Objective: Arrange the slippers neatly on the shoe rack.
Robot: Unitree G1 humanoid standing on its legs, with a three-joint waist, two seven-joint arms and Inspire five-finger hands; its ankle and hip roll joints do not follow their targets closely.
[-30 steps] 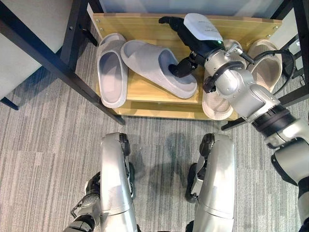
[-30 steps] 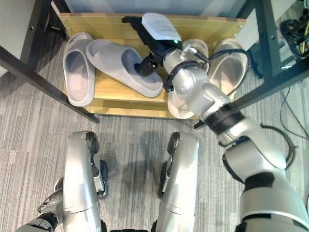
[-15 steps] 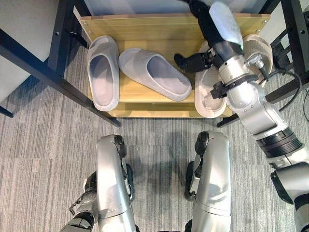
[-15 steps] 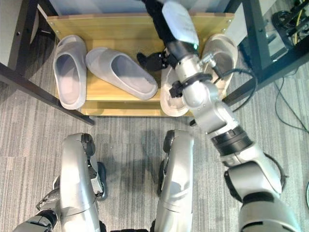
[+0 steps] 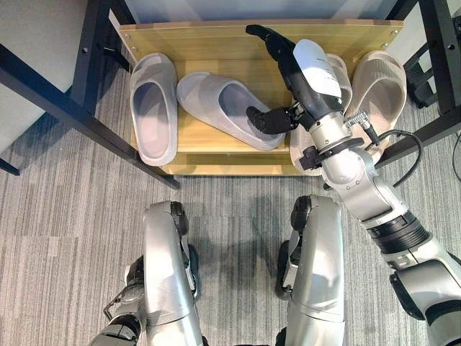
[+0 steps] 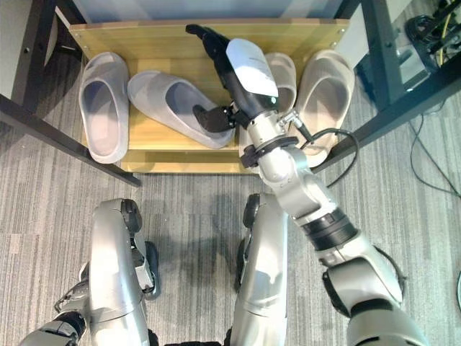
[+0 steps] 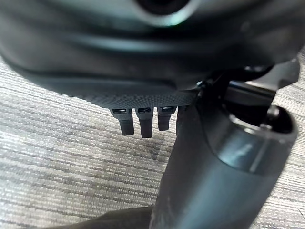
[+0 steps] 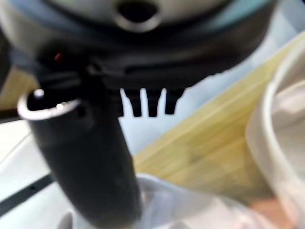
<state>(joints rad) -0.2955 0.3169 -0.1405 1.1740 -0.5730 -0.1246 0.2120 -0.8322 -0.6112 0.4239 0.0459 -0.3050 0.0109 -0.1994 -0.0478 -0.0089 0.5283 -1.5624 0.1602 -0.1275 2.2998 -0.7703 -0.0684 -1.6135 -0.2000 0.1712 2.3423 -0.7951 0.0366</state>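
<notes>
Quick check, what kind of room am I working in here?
Probably an office or lab: grey carpet, black table legs, and a low wooden shoe rack holding slippers.

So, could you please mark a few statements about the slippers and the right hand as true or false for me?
1. Four slippers lie on the shoe rack. True.
2. The angled grey slipper lies parallel to the straight grey slipper. False: it lies slanted across the shelf, its toe end toward the beige pair.
3. The right hand is above the rack, with its fingers straight. True.
4. The right hand is lifting a beige slipper off the rack. False: it holds nothing, and that slipper rests at the rack's right end.
5. The grey slippers are on the rack's right side. False: they are on its left.
</notes>
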